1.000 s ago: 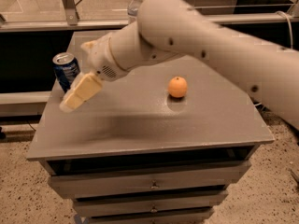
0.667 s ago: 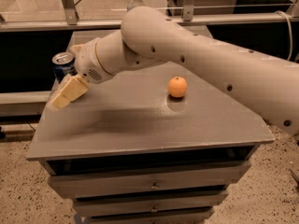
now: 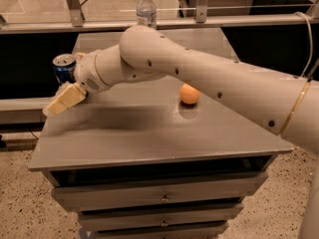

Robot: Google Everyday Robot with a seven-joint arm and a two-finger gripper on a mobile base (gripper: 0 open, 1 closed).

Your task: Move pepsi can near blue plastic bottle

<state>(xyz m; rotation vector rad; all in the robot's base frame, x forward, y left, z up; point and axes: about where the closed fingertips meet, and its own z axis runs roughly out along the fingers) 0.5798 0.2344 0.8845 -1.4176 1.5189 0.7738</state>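
The pepsi can (image 3: 63,67), dark blue with a silver top, stands upright at the far left edge of the grey table (image 3: 149,133). My gripper (image 3: 63,98) is at the left edge too, just in front of and below the can, close against it. The blue plastic bottle (image 3: 146,8), clear with a white cap and a pale label, stands upright at the back of the table, behind my arm. My arm (image 3: 199,78) reaches across the table from the right and hides the bottle's base.
An orange (image 3: 190,94) lies on the table right of centre, just below my arm. Drawers (image 3: 159,195) sit under the tabletop. A metal rail (image 3: 209,21) runs behind the table. The floor drops away left of the can.
My gripper has moved left and slightly down, towards the table's left edge and up against the can. The can has shifted slightly left; the bottle and the orange have kept their places.
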